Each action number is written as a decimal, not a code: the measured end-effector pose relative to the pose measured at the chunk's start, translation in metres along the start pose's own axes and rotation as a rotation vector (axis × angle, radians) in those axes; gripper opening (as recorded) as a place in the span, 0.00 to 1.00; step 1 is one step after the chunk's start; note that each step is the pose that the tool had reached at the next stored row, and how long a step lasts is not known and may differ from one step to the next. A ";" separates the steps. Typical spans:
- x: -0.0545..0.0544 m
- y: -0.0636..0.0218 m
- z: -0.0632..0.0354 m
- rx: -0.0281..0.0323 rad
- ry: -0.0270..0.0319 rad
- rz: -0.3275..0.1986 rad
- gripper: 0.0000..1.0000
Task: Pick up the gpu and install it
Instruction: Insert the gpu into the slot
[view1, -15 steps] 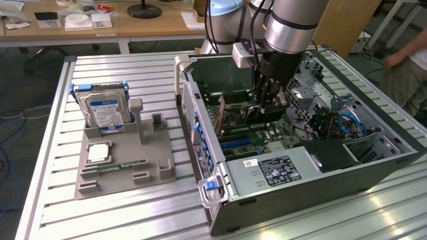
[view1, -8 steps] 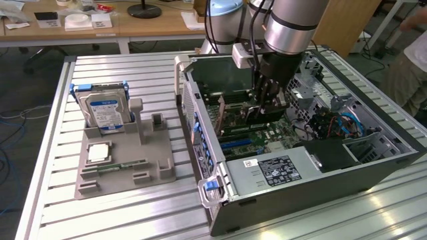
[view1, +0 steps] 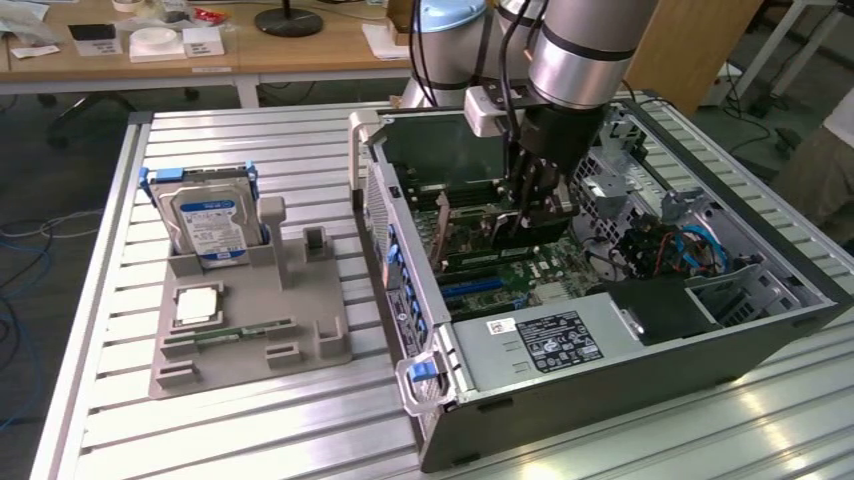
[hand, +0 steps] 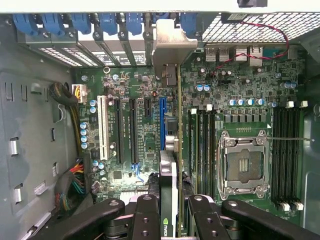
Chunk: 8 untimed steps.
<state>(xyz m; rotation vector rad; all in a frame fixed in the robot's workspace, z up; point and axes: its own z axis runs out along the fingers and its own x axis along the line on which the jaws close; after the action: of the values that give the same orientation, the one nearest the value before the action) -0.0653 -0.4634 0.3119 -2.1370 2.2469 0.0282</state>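
Aluminium slatted counter (view1: 267, 440) nearest, bare along its front edge. Computer case (view1: 641, 390) is laid on its side, open upward. Its near end is taken up by a labelled metal cage (view1: 534, 340) with a black shroud (view1: 661, 305) beside it. Past these the motherboard (view1: 514, 275) is exposed, walled in by the case rim all round.

Hand (view1: 541, 205) hangs inside that opening, clamped narrow on the gpu (view1: 514, 232), card held on edge just over the board.

Wrist view:
- The gpu (hand: 169, 172) is seen edge-on between the black fingers (hand: 147, 215).
- Its silvery bracket (hand: 172, 45) reaches the slotted rear wall, among blue latches (hand: 107, 22).
- Blue slot (hand: 162, 117) runs just beside the card's line; contact cannot be told.
- Memory slots (hand: 202, 150) crowd one side, black and white slots (hand: 117, 130) the other.
- CPU socket (hand: 245, 167) is well apart.
- Cable bundle (hand: 75, 175) sits near the case wall.

On the exterior view's left, a grey tray (view1: 307, 340) carries the hard drive (view1: 207, 220) upright and a green memory stick (view1: 247, 332). Wooden desks (view1: 267, 50) furthest back.
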 end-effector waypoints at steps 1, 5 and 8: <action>0.000 0.0000 0.0000 0.0000 0.0000 0.000 0.27; 0.000 0.0000 0.0014 0.0001 -0.0002 0.000 0.27; 0.000 0.0000 0.0017 -0.0001 0.0002 0.000 0.27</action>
<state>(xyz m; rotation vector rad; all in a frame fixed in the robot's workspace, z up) -0.0652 -0.4634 0.3102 -2.1372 2.2469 0.0281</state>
